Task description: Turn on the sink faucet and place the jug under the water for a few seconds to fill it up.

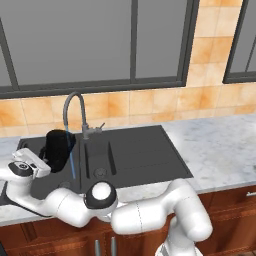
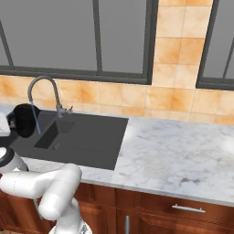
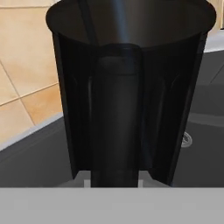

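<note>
Jug [image 1: 57, 149] | position: upright over large basin of sink [image 1: 140, 155], beside water [image 1: 71, 159] falling from faucet [image 1: 76, 112] | gripper [image 1: 40, 167]: jaws closed on jug handle | handling: rigid, smooth, likely gains weight while filling | hold: handle, keep level.

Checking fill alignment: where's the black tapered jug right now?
The black tapered jug sits at the left of the left base view, over the black sink, beside the grey gooseneck faucet; the blue stream runs alongside it.
</note>
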Robot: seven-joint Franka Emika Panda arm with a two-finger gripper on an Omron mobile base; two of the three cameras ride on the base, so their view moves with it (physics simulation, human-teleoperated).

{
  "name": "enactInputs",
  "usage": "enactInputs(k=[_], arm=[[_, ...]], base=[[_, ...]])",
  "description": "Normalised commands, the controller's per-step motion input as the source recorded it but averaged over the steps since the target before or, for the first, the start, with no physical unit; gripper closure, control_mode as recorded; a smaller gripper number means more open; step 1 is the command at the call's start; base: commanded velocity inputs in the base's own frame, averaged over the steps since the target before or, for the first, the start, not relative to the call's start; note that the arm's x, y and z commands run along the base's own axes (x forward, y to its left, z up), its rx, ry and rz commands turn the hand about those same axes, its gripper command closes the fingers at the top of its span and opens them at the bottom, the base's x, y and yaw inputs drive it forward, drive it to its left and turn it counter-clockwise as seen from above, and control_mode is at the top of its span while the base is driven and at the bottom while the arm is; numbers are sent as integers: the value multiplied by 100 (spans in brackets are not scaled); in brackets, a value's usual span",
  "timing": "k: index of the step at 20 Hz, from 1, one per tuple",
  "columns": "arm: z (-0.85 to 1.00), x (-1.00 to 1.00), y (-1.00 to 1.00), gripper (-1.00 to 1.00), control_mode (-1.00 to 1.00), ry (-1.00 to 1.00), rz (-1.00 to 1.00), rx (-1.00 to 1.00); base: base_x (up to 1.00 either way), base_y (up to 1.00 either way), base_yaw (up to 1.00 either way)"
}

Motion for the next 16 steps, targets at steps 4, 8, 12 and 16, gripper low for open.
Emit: enactInputs(k=[4, 8, 12, 16], arm=[[-19, 0, -18, 100, -100, 7, 0, -13], [-25, 0, -21, 100, -100, 16, -6, -14], [-25, 0, -24, 100, -100, 9, -9, -5], [-11, 0, -28, 100, -100, 14, -11, -1]], base=[[0, 0, 0], [0, 0, 0], [0, 0, 0], [0, 0, 0]])
